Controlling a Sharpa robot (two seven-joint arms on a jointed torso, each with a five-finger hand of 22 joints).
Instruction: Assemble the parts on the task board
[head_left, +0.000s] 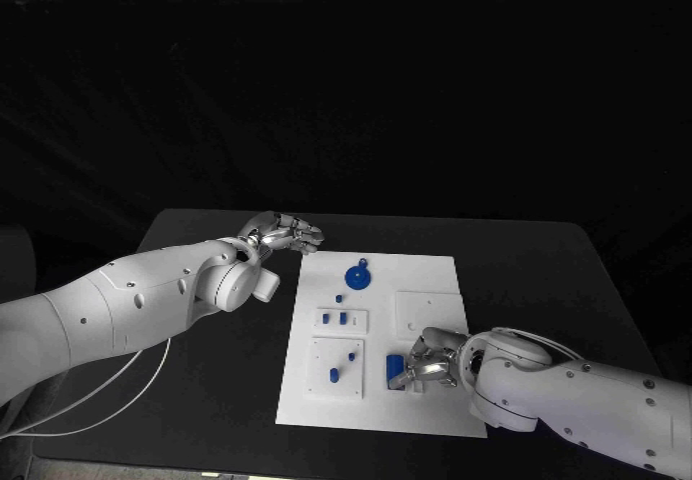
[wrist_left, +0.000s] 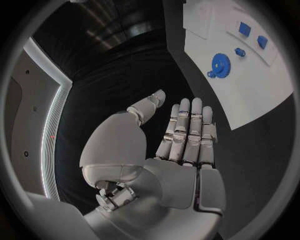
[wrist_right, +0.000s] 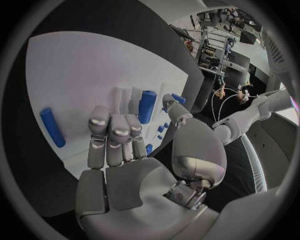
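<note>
- Our right arm (head_left: 577, 395) comes in nearest the camera, over the near right corner of the black table (head_left: 188, 400).
- We see the white rectangular task board (head_left: 418, 400) in the middle of the table, long side running away from us.
- Our left arm (head_left: 116, 310) reaches along the board's left side.
- Left hand (head_left: 281, 235) sits off the far left corner of the board over bare table; fingers straight and side by side in the wrist view (wrist_left: 184, 137), nothing in it, released.
- Right hand (head_left: 433, 365) is low over the board's near right part, fingers (wrist_right: 112, 132) curled in toward the palm, grasping nothing.
- Blue gear-shaped part (head_left: 358, 273) lies on the far half of the board.
- Blue cylindrical peg (wrist_right: 147, 106) lies on its side just past the right fingertips; we can't tell if they touch.
- Second blue peg (wrist_right: 52, 127) lies loose on the board, well apart.
</note>
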